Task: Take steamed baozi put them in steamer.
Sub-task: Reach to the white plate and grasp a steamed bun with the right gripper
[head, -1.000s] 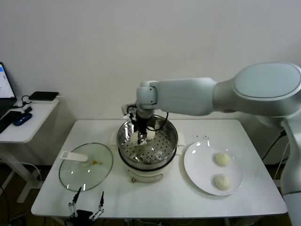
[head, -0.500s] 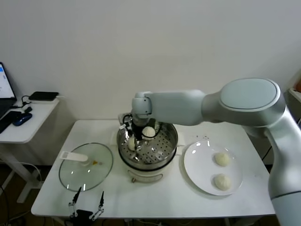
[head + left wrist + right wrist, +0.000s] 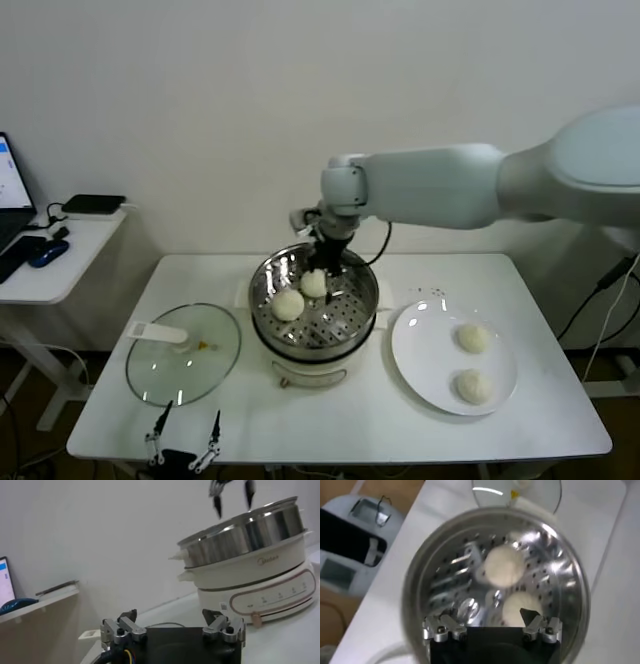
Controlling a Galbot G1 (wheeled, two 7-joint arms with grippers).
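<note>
Head view: right tool (image 3: 322,262) hangs over the far rim of the steamer (image 3: 352,318), fingers spread wide, gripping nothing. Two steamed baozi lie in the basket just below and in front of it: one (image 3: 314,283) almost under the fingertips, one (image 3: 288,304) nearer the glass lid (image 3: 183,352). Two more baozi (image 3: 473,337) (image 3: 472,386) sit on the white plate (image 3: 420,350), well apart from the tool, on the steamer's other side. Left tool (image 3: 183,438) low at the near edge of the surface (image 3: 380,420), just short of the lid.

Left wrist view: left tool (image 3: 172,628) spread wide, empty, close above the surface; steamer (image 3: 250,532) ahead, right tool's fingers (image 3: 217,504) above its rim.

Right wrist view: right tool (image 3: 492,626) wide, empty; both baozi (image 3: 504,566) (image 3: 520,607) on the perforated floor below, touching each other or nearly so.
</note>
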